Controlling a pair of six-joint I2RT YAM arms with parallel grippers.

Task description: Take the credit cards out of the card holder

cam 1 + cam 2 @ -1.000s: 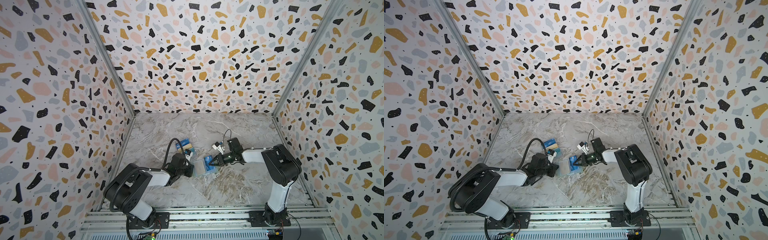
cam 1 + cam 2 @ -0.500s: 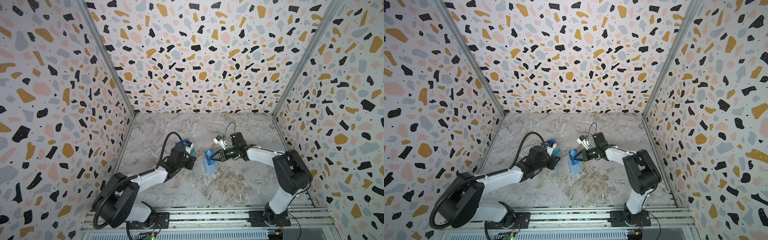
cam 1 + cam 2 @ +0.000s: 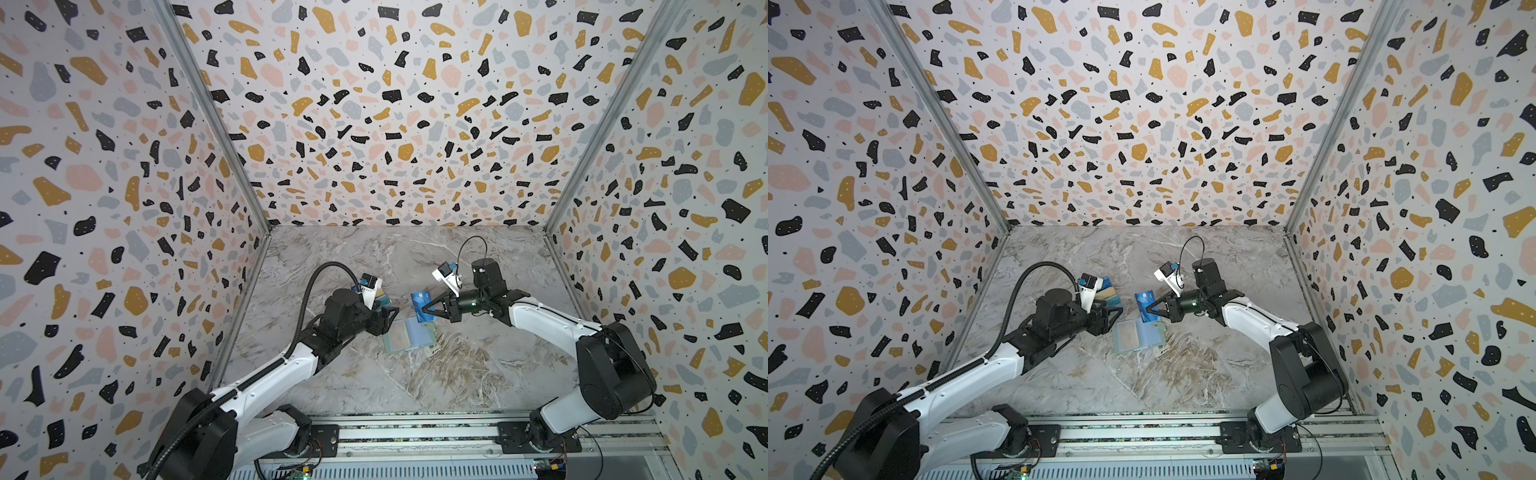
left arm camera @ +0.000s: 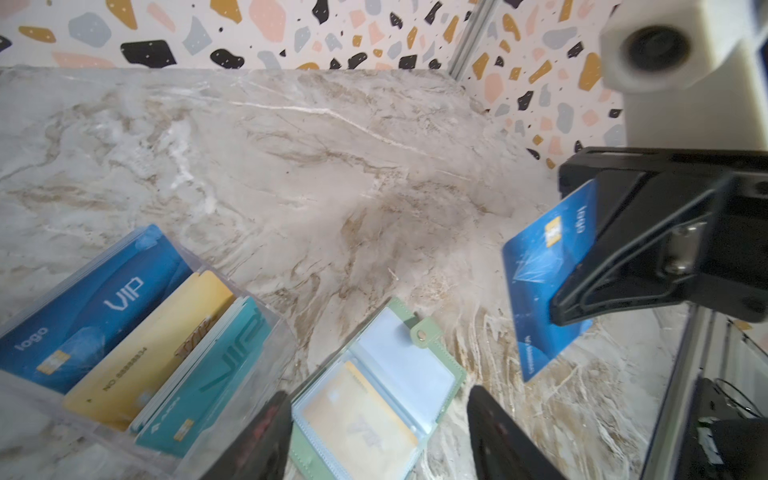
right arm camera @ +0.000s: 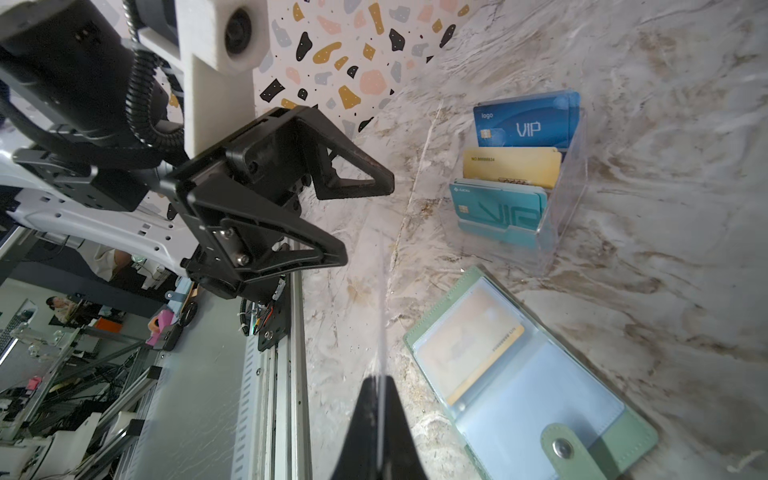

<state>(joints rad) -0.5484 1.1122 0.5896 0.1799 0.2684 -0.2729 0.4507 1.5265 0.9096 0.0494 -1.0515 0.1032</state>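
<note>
Card holder (image 3: 409,337): just one, mint green, lying open and flat on the marble-look table (image 3: 457,374) in both top views, between the two grippers. The right gripper (image 3: 423,309) is clamped on a single dark blue card (image 3: 420,301), held up on edge just past the holder's far side. The left gripper (image 3: 390,320) hovers by the holder's left side, jaws apart and empty. One clear stand (image 3: 385,299) sits just behind it. In the left wrist view, the holder's clear sleeves (image 4: 407,365) look glossy. One tan-gold card (image 4: 357,419) is tucked in a sleeve, and a green snap tab (image 4: 422,334) sticks out. The held blue card (image 4: 536,270) reads "logo" beside a gold chip. The stand (image 4: 274,332) has three tiers fronted by a blue card reading "logo" and "VIP", a gold card with a line starting "NO.", and a teal "VIP" card. In the right wrist view, the held card shows only as a thin edge between the closed fingers (image 5: 365,428). The left gripper's (image 5: 368,220) two black triangular fingers are spread. The holder's stitched edge and metal snap (image 5: 563,449) are plain to see.
</note>
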